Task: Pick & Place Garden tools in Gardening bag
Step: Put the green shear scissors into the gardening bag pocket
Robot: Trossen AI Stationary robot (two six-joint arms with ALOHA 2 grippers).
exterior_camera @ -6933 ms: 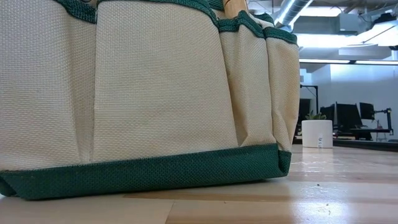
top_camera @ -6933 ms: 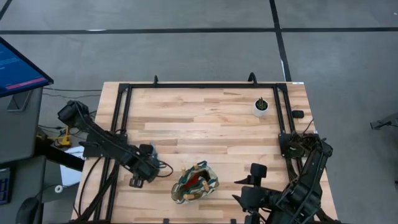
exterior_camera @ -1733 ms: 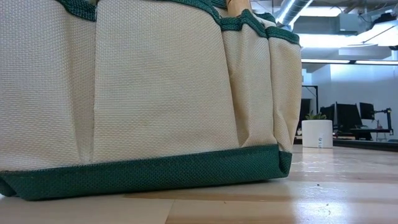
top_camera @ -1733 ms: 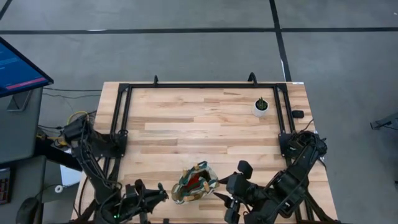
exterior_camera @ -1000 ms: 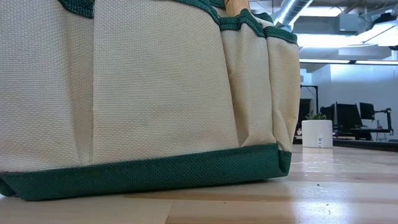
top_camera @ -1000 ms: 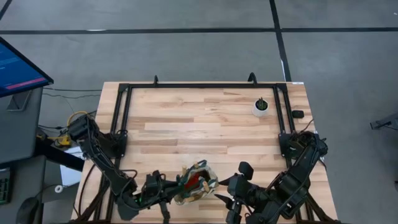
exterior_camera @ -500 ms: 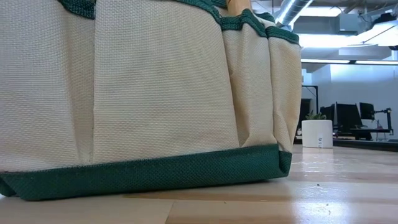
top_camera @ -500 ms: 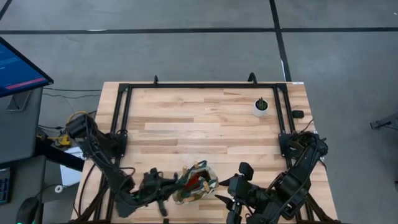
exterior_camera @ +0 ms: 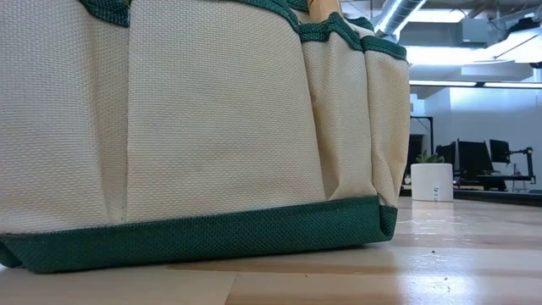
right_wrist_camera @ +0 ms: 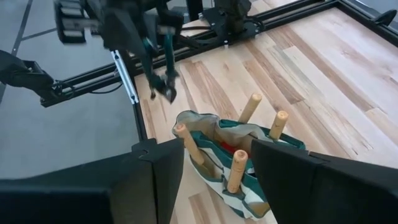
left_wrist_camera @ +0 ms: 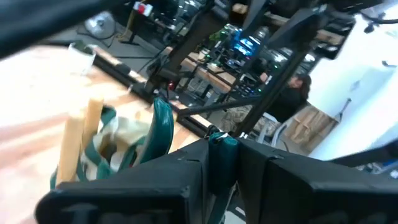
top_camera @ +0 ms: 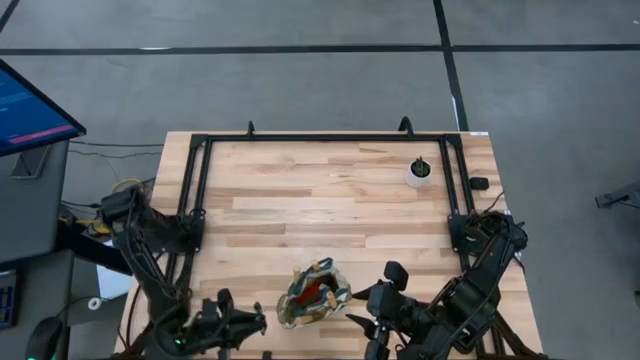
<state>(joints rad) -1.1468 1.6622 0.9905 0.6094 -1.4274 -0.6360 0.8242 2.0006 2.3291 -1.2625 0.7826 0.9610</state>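
Observation:
The gardening bag (top_camera: 314, 295) stands near the table's near edge, and its tan wall (exterior_camera: 212, 127) fills the low view. Several wooden tool handles (right_wrist_camera: 250, 107) stick up out of it. My left gripper (top_camera: 252, 322) is left of the bag, pointing level and shut on the green-handled pruning shears (right_wrist_camera: 163, 62). My right gripper (right_wrist_camera: 208, 149) hovers open above the bag's right side, slanting down, with nothing between its fingers. My left gripper pinches the shears' green handle (left_wrist_camera: 221, 148) between its two fingers, which point level. The shears hang below the fingers with the dark blades (right_wrist_camera: 168, 90) down, clear of the table.
A small white pot with a plant (top_camera: 420, 171) stands at the far right of the table. A black frame rail (top_camera: 320, 138) runs along the table's far and side edges. Bare wood lies between the bag and the far rail.
My left gripper has drawn back from the bag's left side toward the table's near left corner, with the shears still in it. The bag and my right gripper have kept still.

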